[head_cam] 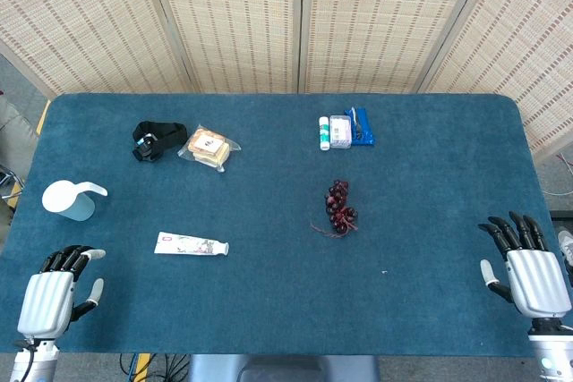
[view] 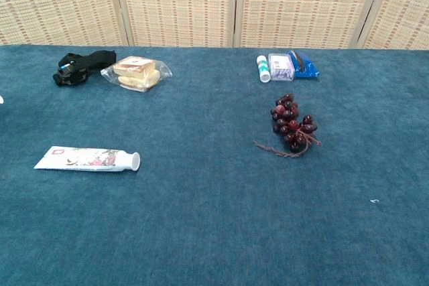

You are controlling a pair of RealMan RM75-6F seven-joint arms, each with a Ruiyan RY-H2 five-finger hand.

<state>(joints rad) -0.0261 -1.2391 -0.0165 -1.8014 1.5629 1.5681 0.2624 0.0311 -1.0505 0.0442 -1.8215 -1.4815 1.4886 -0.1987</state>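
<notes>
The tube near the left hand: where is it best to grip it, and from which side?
Probably across the flat middle of the tube, from above. It lies flat, cap toward the right, with bare cloth around it. The left hand, open and nearest, could place its fingers on the two long edges, clear of the round cap.

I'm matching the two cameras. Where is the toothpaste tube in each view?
Head view: tube lower left, just right of the left hand.
Chest view: tube at left, mid-height; no hand shows.
Shared landmark: the grapes, to its right in both.
</notes>
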